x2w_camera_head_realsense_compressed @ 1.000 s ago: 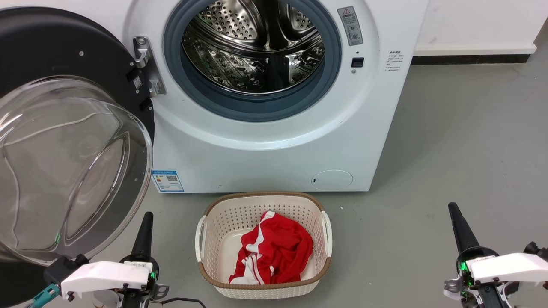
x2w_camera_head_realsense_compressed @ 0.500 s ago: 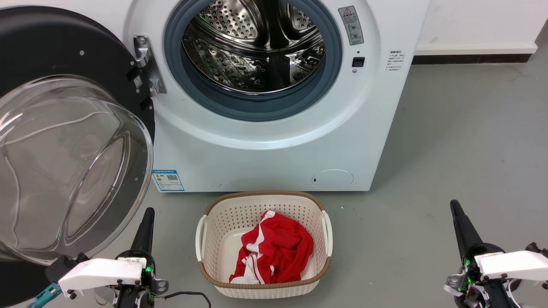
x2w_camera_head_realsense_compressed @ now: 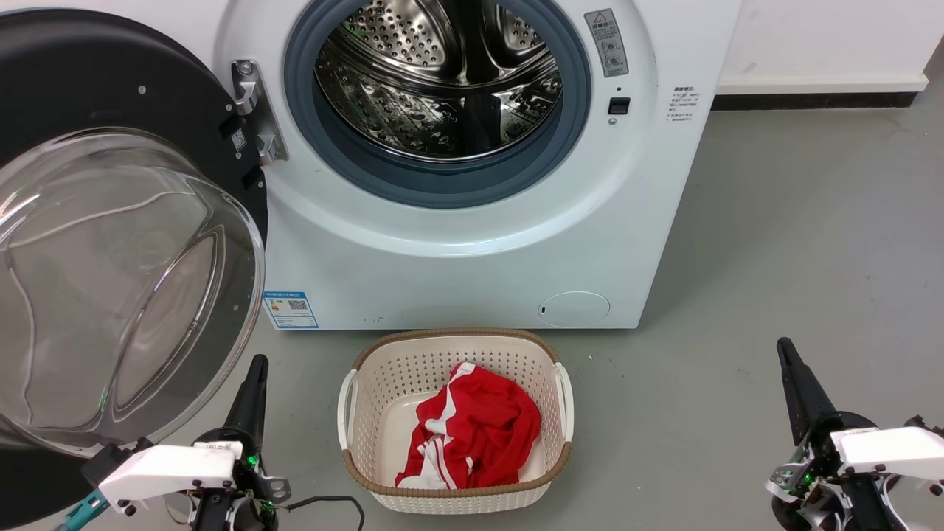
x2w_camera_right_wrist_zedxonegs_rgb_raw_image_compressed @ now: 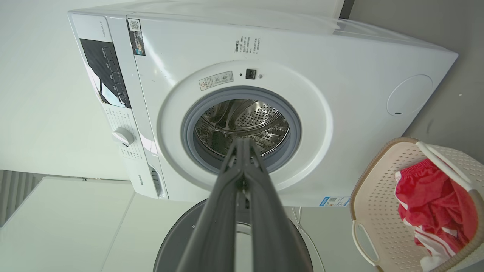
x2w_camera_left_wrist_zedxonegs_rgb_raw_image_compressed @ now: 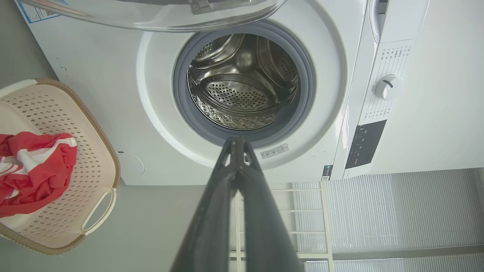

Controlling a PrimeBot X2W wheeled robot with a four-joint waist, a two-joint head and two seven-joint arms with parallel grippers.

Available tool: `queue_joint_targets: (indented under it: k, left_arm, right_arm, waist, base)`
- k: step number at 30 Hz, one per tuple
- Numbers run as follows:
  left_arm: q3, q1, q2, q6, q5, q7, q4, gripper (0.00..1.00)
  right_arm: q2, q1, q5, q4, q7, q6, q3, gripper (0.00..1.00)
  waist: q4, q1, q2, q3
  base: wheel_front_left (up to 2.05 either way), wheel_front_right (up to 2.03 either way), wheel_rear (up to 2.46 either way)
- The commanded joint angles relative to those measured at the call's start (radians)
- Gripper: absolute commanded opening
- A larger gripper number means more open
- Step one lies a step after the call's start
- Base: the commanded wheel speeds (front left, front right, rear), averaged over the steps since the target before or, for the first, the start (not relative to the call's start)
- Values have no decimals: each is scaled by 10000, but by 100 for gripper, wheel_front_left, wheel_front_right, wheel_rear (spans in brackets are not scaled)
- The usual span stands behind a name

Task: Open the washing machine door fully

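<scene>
— So, nearest first: what are the two end effectors doing?
— The left end effector [x2w_camera_head_realsense_compressed: 256,363] sits low at the lower left and the right end effector [x2w_camera_head_realsense_compressed: 785,348] low at the lower right, both over the floor [x2w_camera_head_realsense_compressed: 774,221]. In each wrist view the two dark fingers are pressed together to a point with nothing between them, so both are closed and empty. I'd judge they're parked wide apart to leave the way to the machine free.
— And between them?
— A laundry basket [x2w_camera_head_realsense_compressed: 450,333] with a red and white garment [x2w_camera_head_realsense_compressed: 479,428] lying in it. It stands on the floor just before the washing machine [x2w_camera_head_realsense_compressed: 442,273], probably to give a short reach to the drum mouth [x2w_camera_head_realsense_compressed: 442,88].
— Where's the door?
— The washing machine door [x2w_camera_head_realsense_compressed: 125,243] hangs from its metal hinge [x2w_camera_head_realsense_compressed: 254,110] at the left of the drum mouth, swung out to the robot's left. Its lower edge is just above the left wrist, and I cannot tell whether they touch.
— Which way does it point?
— It's round, so its face has no long axis. The line that matters is the hinge line, which runs up and down. The disc stands upright, with its inner face and glass bowl bulging toward the robot and slightly rightward. That puts it past square to the machine's front. I judge it fully open or nearly so, but I cannot tell whether the hinge has travel left.
</scene>
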Motion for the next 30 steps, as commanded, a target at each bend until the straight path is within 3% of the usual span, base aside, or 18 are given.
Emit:
queue_joint_targets:
  k: [1,14,30]
  left_arm:
    - [43,-165,-3,-57,-212,58,26,0]
    - [79,-219,-9,-96,-1062,281,100,0]
    - [77,-210,-9,-99,-1050,277,97,0]
  right_arm:
    - [19,-184,223,31,58,-1,-41,0]
    - [48,-276,1054,160,269,0,-147,0]
    - [100,-290,945,159,315,0,-213,0]
  waist:
    - [2,-1,0,2]
    - [19,-1,0,17]
    - [19,-1,0,18]
  base:
    - [0,0,0]
    - [0,0,0]
    - [0,0,0]
